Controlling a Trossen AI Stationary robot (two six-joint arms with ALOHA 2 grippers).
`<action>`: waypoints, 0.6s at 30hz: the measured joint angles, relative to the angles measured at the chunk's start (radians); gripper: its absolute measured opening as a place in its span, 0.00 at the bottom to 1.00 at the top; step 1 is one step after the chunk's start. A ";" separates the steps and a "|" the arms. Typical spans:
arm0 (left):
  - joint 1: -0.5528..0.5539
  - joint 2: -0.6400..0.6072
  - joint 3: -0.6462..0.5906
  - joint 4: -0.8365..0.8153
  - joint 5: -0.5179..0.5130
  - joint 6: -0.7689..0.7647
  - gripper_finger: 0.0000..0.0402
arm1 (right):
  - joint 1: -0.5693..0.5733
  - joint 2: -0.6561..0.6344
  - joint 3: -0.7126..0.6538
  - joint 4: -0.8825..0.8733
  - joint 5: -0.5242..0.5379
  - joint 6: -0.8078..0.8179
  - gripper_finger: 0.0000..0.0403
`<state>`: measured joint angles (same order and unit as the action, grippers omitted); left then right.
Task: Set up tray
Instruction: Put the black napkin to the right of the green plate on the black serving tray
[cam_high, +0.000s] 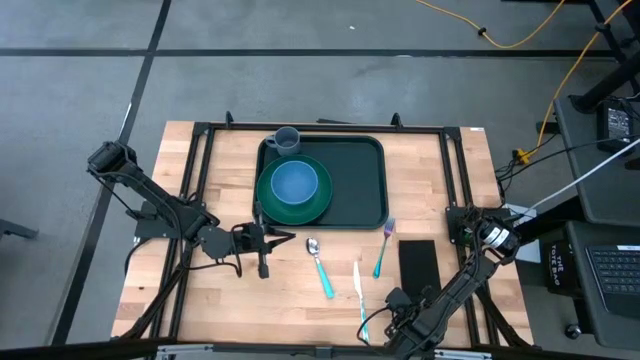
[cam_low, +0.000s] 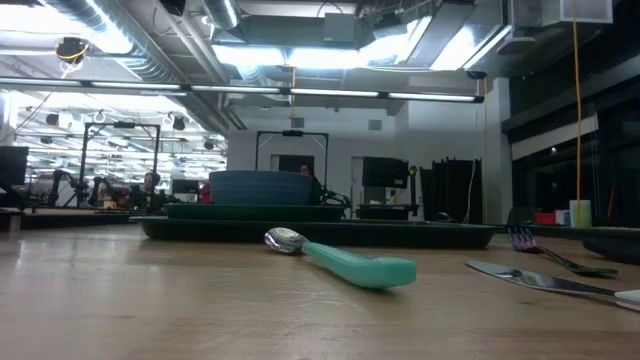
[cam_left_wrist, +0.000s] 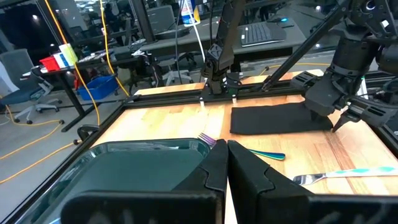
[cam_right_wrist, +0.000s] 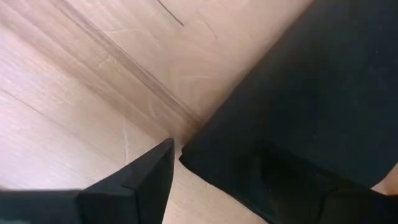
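The dark tray (cam_high: 355, 180) lies at the table's far middle and carries a green plate (cam_high: 318, 208) with a blue bowl (cam_high: 295, 184) and a grey cup (cam_high: 286, 140). My right gripper (cam_high: 398, 299) points down, open, over the near left corner of the flat black napkin (cam_high: 417, 262). In the right wrist view one finger (cam_right_wrist: 146, 177) stands over bare wood and the other over the napkin (cam_right_wrist: 298, 106). My left gripper (cam_high: 286, 238) hovers shut near the tray's near edge, its fingers (cam_left_wrist: 227, 163) holding nothing. My right gripper straddles the napkin's corner (cam_right_wrist: 189, 155) from above, fingers pointing down. I cannot tell whether either fingertip touches the cloth or the table. The napkin lies flat on the wood.
A teal-handled spoon (cam_high: 320, 265), knife (cam_high: 359, 297) and fork (cam_high: 383, 250) lie on the wood between the two grippers, near the napkin's left side. A black frame (cam_high: 455, 170) runs along the table's edges. Bare wood shows left of the spoon.
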<state>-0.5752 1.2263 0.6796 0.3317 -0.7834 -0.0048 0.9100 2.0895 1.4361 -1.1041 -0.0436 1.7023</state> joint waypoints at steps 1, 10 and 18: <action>0.000 0.000 0.000 0.000 0.000 0.000 0.01 | 0.001 0.000 0.000 -0.001 0.001 0.000 0.58; 0.000 0.000 0.000 0.000 0.000 0.000 0.01 | 0.001 0.003 0.007 -0.045 -0.012 0.000 0.56; 0.000 0.000 0.000 0.000 0.000 0.000 0.01 | 0.002 0.005 0.006 -0.051 -0.013 -0.001 0.47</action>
<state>-0.5753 1.2263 0.6796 0.3313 -0.7834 -0.0048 0.9115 2.0945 1.4425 -1.1553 -0.0570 1.7016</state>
